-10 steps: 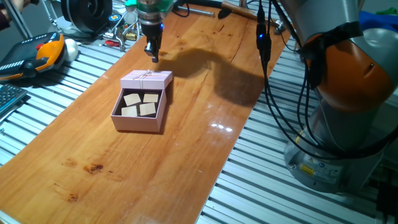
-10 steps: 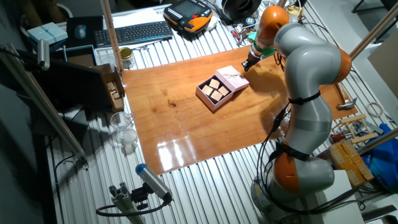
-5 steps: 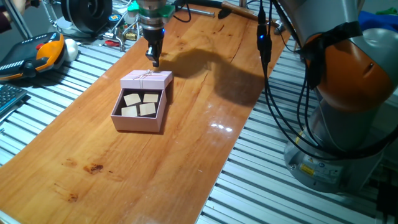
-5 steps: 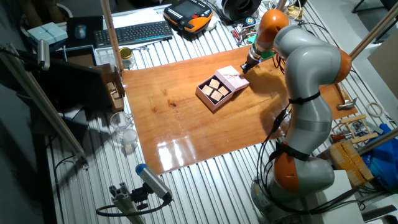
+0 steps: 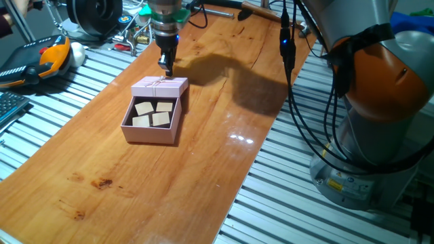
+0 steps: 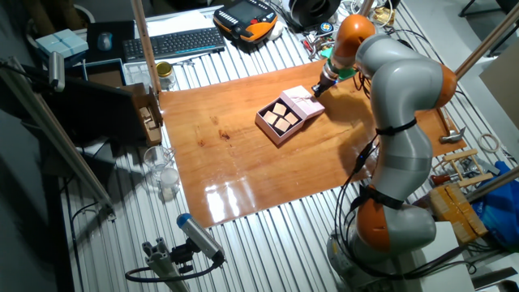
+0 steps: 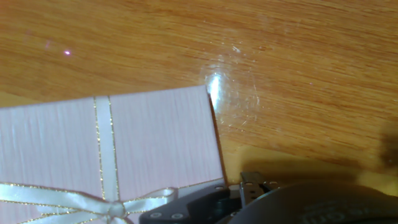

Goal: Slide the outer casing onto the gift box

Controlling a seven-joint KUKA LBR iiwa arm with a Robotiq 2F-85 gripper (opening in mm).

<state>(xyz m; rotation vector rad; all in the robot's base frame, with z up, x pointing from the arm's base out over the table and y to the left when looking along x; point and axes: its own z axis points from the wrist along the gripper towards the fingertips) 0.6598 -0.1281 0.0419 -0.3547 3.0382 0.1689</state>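
Although the outer casing (image 5: 160, 85) already overlaps the gift box (image 5: 152, 120) at one end, four tan squares (image 5: 152, 113) remain uncovered, and the gripper (image 5: 167, 68) fingers at the casing's far edge appear pressed together.

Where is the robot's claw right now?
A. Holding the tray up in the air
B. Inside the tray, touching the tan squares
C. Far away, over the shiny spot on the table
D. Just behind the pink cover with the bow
D. The claw hangs at the far edge of the outer casing, while the gift box with its tan squares lies untouched on the table.
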